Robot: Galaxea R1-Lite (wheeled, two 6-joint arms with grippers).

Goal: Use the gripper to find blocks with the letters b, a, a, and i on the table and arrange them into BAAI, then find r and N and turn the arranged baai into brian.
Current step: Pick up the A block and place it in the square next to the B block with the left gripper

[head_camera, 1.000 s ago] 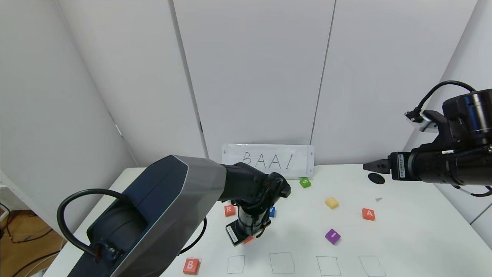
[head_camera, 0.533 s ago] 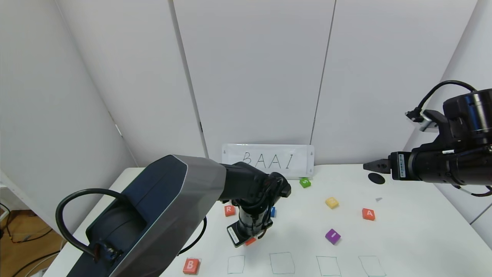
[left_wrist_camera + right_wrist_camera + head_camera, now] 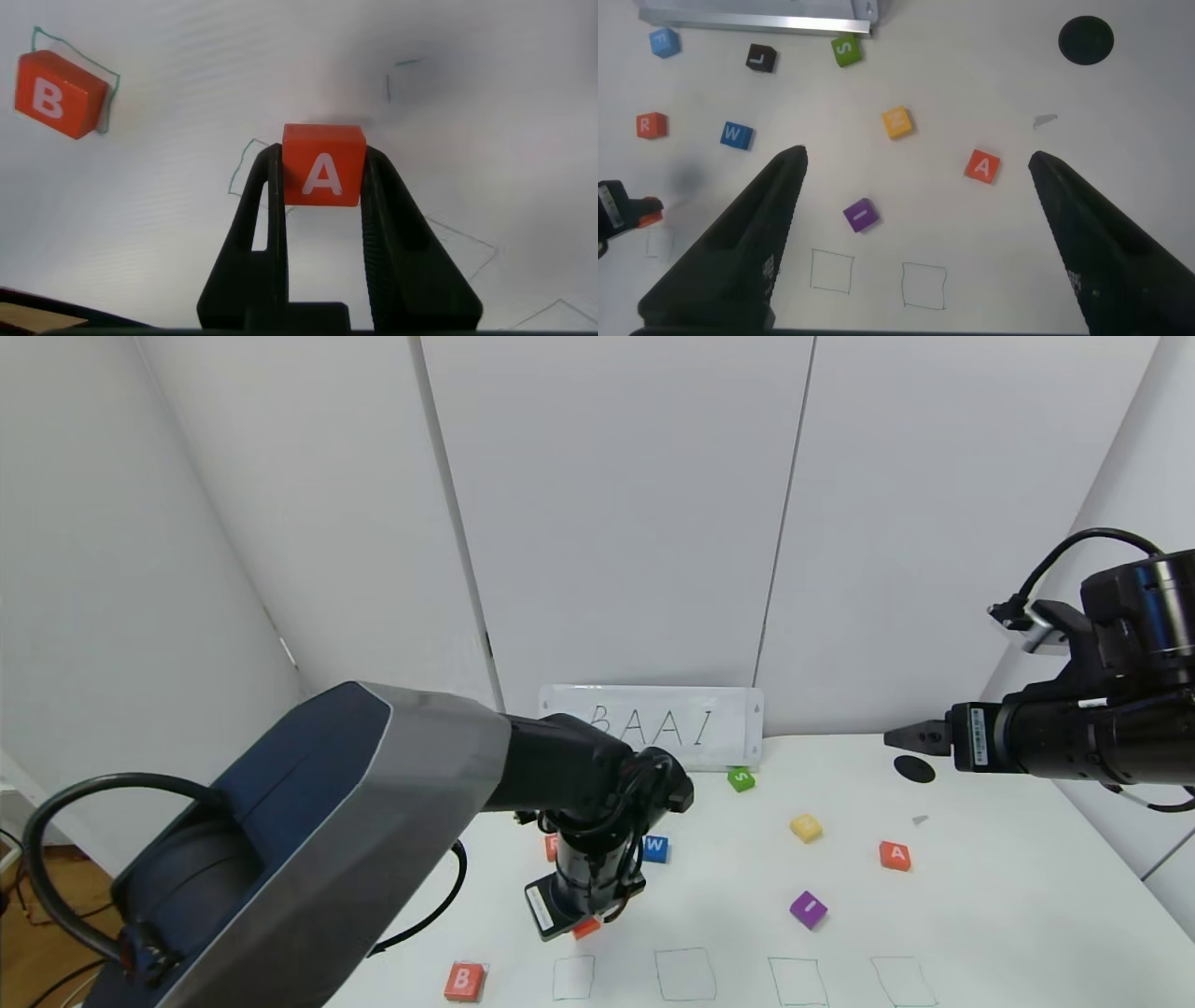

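My left gripper is shut on an orange-red A block and holds it just above the table, behind the left green squares. In the head view this block peeks out under the gripper. The B block lies at the front left. A second A block and the purple I block lie to the right. The R block sits behind my left arm. I cannot make out an N. My right gripper hovers open, high at the right.
A blue W block, a yellow block and a green S block lie mid-table. A BAAI sign stands at the back. A dark L block and a light blue block lie near it. A black spot marks the right.
My left arm has moved slightly left and up with the A block in its grip, uncovering more of the blue W block. The right arm has not moved.
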